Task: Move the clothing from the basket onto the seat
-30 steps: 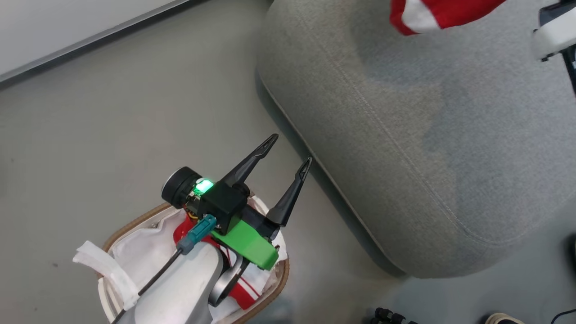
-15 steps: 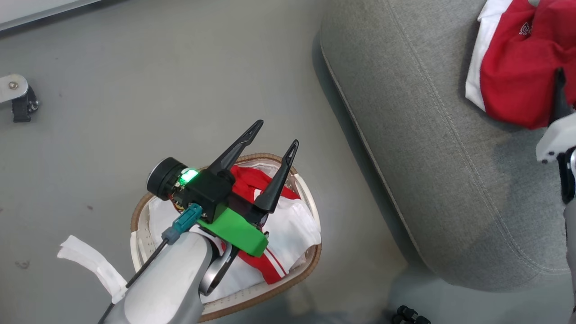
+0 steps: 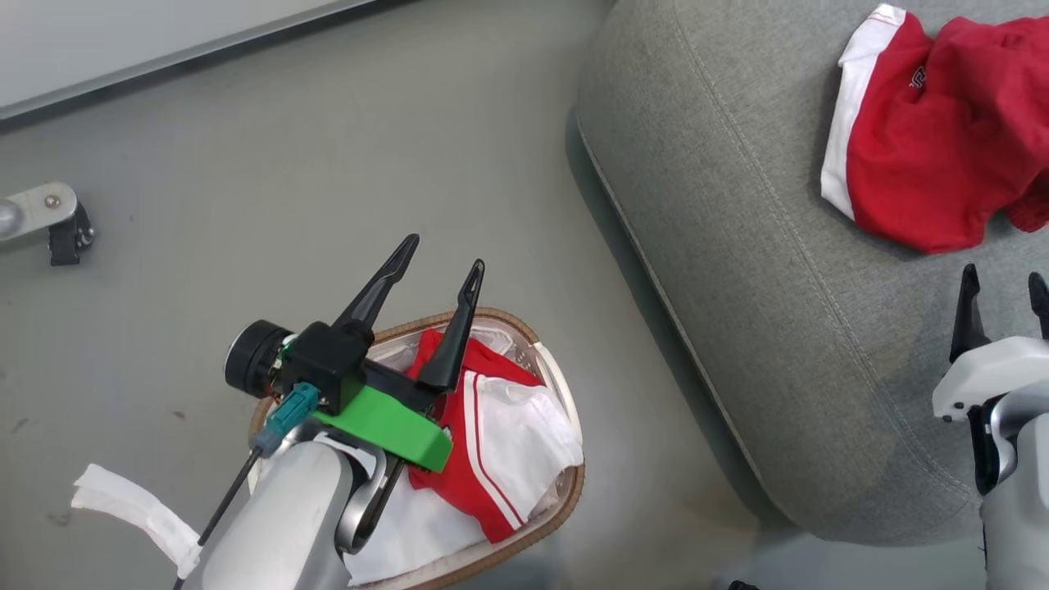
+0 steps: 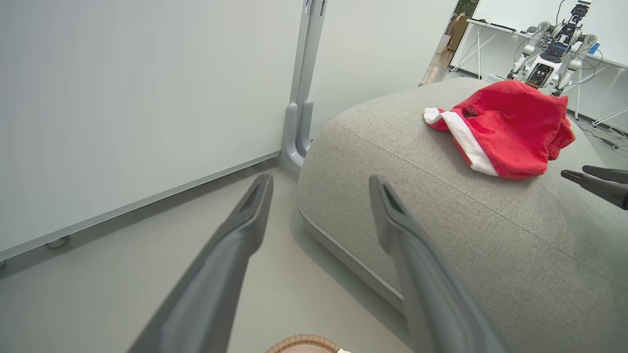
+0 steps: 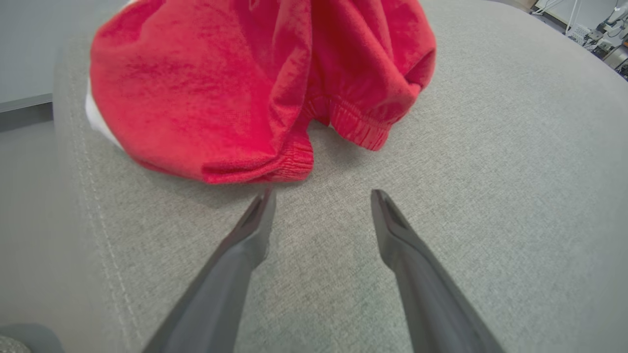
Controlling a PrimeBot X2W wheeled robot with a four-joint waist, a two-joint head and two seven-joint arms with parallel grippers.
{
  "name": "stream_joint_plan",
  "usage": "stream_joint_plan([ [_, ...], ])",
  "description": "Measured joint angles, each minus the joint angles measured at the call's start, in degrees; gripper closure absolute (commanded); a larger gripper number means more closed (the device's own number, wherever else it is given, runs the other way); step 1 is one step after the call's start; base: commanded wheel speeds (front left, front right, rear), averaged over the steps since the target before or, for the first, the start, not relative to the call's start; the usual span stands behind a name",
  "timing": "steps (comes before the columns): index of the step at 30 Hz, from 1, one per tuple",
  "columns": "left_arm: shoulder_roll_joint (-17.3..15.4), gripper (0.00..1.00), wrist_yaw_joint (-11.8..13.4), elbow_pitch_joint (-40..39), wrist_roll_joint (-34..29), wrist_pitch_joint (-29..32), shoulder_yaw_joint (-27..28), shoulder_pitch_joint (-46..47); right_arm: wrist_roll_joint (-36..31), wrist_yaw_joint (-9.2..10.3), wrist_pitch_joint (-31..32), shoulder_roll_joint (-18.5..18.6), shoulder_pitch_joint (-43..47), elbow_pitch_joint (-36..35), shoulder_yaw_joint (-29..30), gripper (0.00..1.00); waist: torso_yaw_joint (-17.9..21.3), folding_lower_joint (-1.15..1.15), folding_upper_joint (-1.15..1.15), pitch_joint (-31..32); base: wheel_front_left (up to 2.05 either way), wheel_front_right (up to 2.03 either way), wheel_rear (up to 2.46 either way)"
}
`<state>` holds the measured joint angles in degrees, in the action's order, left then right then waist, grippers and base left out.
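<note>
A red-and-white jersey garment (image 3: 500,434) lies in the oval white basket (image 3: 567,490) on the floor, over its white liner. My left gripper (image 3: 442,256) hovers open above the basket's far rim, holding nothing, and points toward the seat (image 4: 441,220). A second red garment with a white band (image 3: 926,164) lies crumpled on the grey seat (image 3: 737,205). My right gripper (image 3: 1003,279) stands open just short of that garment, apart from it. In the right wrist view the right gripper (image 5: 323,196) is empty over the cushion, with the garment's elastic hem (image 5: 245,88) just ahead of its tips.
A pale wall panel with a baseboard (image 3: 164,41) runs along the far side, with a grey post (image 4: 301,98) next to the seat's corner. A metal caster foot (image 3: 41,221) sits at far left. A white cloth strip (image 3: 131,508) hangs on the left arm's cable.
The head camera has shifted. The right gripper has drawn back from the red garment, which now lies loose on the seat. The left gripper stays open above the basket.
</note>
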<state>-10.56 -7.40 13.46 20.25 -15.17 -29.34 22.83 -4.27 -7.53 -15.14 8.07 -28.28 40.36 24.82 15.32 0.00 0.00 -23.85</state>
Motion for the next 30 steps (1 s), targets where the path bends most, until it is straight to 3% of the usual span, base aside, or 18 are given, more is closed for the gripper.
stream_joint_plan([
  [8, 1.8, 0.00, 0.0, 1.4, -1.9, 0.0, 6.2, -3.6, 5.4, 0.00, 0.0, -2.0, 4.5, -6.9, -7.7, 0.00, -1.5, 0.00, 0.00, 3.5, 0.00, 0.00, 0.00],
  [20, 5.4, 0.00, 0.0, 3.8, -6.3, 0.0, 17.1, -7.9, 10.1, 0.00, 0.0, -4.7, 6.5, -14.4, -18.2, 0.00, -8.9, 0.00, 0.00, 6.7, 0.00, 0.00, 0.00],
  [30, 7.1, 0.00, 0.0, 5.8, -8.7, 0.0, 25.0, -11.9, 12.7, 0.00, 0.0, -5.2, 9.1, -15.9, -21.7, 0.00, -14.1, 0.00, 0.00, 9.9, 0.00, 0.00, 0.00],
])
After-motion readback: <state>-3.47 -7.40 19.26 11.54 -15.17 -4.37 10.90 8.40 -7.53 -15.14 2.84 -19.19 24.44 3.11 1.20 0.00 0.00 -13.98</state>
